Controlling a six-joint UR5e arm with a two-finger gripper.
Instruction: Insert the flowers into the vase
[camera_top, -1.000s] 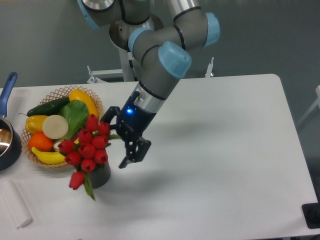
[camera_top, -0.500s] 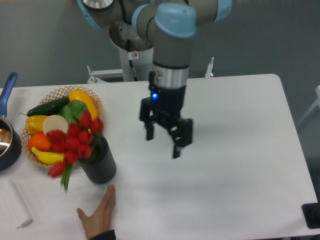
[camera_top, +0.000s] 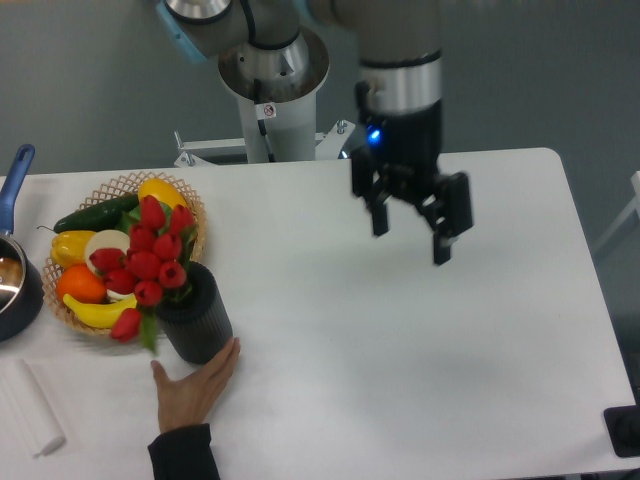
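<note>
A bunch of red tulip flowers (camera_top: 142, 262) stands in the dark ribbed vase (camera_top: 198, 324) at the left front of the table, leaning left over the basket. A person's hand (camera_top: 195, 384) rests against the base of the vase. My gripper (camera_top: 410, 236) hangs open and empty above the middle of the table, well to the right of the vase.
A wicker basket (camera_top: 191, 207) with fruit and vegetables stands just behind and left of the vase. A dark pan with a blue handle (camera_top: 14, 178) is at the left edge. A white roll (camera_top: 28, 408) lies at the front left corner.
My gripper has moved up and to the right, away from the vase. The person's hand has come up to touch the vase, and the flowers have shifted more upright.
</note>
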